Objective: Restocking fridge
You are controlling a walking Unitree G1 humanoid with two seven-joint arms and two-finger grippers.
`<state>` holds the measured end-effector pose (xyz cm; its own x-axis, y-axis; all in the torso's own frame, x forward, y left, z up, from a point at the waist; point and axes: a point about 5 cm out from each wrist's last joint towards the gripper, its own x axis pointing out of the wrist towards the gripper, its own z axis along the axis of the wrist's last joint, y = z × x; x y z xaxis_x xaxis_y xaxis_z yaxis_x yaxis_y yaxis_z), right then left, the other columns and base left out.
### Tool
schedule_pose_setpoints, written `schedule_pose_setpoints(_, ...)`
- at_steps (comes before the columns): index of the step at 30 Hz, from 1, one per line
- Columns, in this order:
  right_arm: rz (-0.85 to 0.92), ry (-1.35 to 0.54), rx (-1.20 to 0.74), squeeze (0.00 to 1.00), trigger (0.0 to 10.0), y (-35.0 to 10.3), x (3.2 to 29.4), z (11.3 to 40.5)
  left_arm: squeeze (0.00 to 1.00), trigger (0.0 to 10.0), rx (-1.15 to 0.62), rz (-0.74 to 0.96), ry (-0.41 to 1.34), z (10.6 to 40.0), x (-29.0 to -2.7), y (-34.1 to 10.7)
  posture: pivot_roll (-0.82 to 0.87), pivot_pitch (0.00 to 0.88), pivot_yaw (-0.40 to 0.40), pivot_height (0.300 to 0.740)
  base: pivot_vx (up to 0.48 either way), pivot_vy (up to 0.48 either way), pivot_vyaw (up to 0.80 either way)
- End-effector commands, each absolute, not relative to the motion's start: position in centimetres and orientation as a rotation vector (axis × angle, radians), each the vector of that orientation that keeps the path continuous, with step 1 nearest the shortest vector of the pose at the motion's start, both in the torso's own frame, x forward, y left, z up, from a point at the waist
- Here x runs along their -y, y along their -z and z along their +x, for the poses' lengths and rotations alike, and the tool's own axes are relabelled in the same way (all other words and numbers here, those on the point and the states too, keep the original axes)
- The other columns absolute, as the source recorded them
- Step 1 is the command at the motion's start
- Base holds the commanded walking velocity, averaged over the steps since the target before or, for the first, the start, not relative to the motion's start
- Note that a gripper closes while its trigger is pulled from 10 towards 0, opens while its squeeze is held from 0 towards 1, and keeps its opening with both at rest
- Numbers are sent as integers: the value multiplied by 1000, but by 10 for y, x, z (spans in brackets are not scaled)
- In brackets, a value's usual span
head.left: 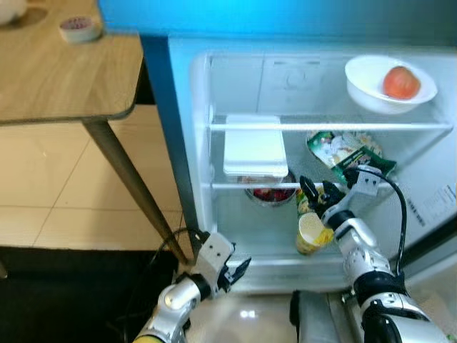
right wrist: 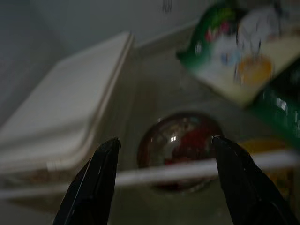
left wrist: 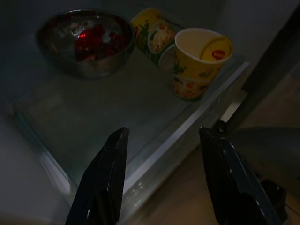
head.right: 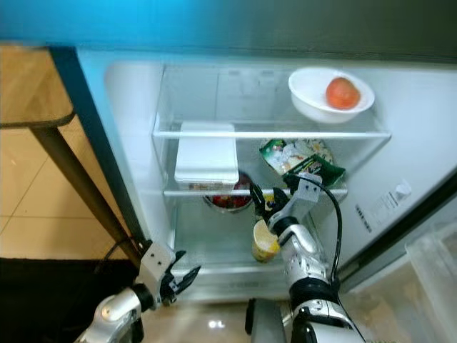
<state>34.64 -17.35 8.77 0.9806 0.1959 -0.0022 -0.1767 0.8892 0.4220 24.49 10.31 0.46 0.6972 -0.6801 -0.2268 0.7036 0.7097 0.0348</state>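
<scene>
The fridge point(head.left: 193, 143) stands open before me. On its bottom shelf are a metal bowl of red food point(left wrist: 84, 40), an upright yellow cup point(left wrist: 199, 61) and a second yellow cup point(left wrist: 152, 35) lying behind it. My right gripper point(head.left: 314, 191) is open and empty at the front rail of the middle shelf, just above the yellow cup point(head.left: 313, 234). A white lidded box point(head.left: 253, 146) and green snack bags point(head.left: 346, 151) lie on that shelf. My left gripper point(head.left: 235, 270) hangs open and empty, low in front of the fridge's bottom edge.
A white bowl point(head.left: 371, 96) holding a red fruit point(head.left: 400, 82) sits on the top shelf. A wooden table point(head.left: 64, 71) with a roll of tape point(head.left: 80, 28) stands to the left, and its slanted leg point(head.left: 128, 182) comes down close to the fridge wall.
</scene>
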Motion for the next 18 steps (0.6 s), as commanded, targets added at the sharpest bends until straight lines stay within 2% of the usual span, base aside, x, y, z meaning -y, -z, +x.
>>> schedule_pose_setpoints(1,454,-172,-43,0,10000,-86,175,346,0,10000,-191,130,785,246,-101,-7,29,52,-60,607,0,0,0)
schedule_pose_setpoints(12,459,-160,-40,0,10000,-86,176,347,0,10000,-201,122,803,245,-99,-6,28,51,-61,607,0,0,0)
schedule_pose_setpoints(18,451,-156,-38,0,10000,-86,177,347,0,10000,-183,140,902,240,-89,-9,25,52,-64,607,0,0,0)
